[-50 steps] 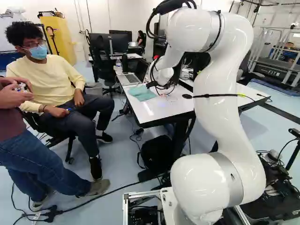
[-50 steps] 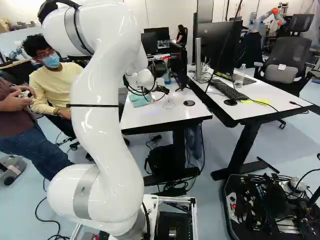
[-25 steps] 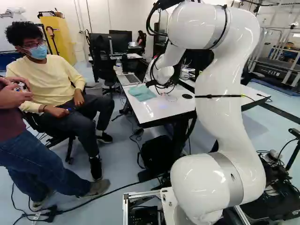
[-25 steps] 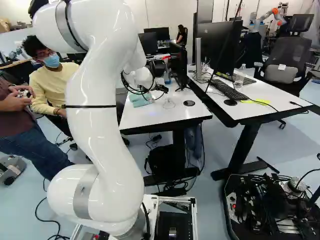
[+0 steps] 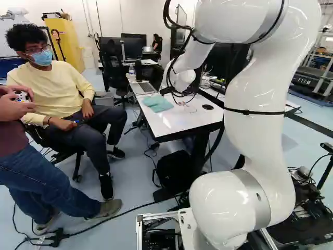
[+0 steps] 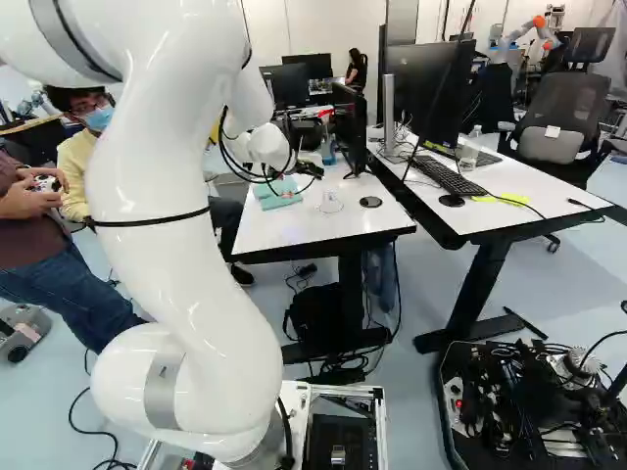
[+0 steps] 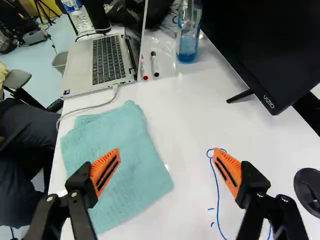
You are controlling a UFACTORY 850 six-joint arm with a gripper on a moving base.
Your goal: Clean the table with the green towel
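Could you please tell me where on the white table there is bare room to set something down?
The widest bare patch of the table lies between the green towel and the black screen, beyond the blue lines. It is crowded around the laptop: white cable, two markers, bottle.

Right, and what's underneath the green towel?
The white table is under the green towel; its top shows past the cloth's edges. Whether anything small lies between them can't be seen, since the cloth covers that area.
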